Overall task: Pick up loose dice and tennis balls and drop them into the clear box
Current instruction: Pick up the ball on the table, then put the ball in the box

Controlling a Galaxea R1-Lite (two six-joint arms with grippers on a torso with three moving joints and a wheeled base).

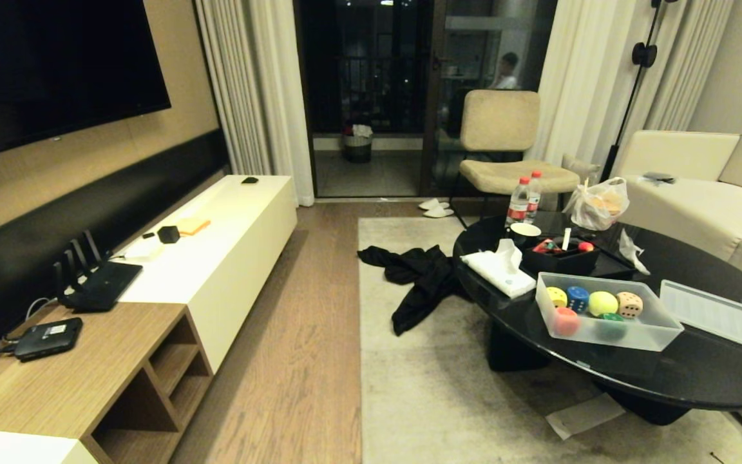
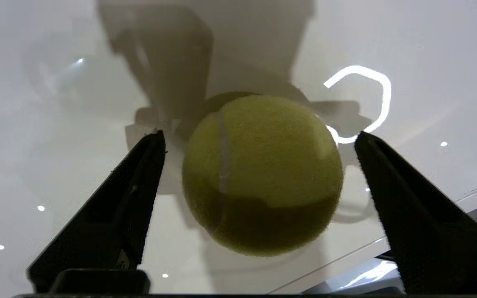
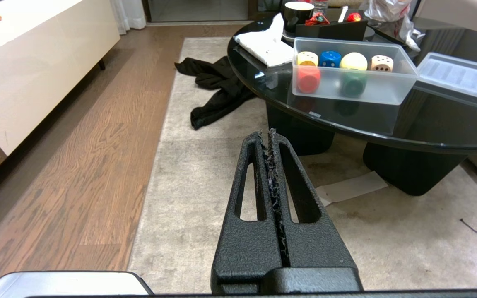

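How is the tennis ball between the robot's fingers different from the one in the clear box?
The tennis ball at the left gripper lies alone on a glossy white surface, with the open fingers on either side, not touching it. The other tennis ball sits inside the clear box on the black table, packed among coloured dice. No gripper is near it. Both are round, fuzzy and yellow-green.
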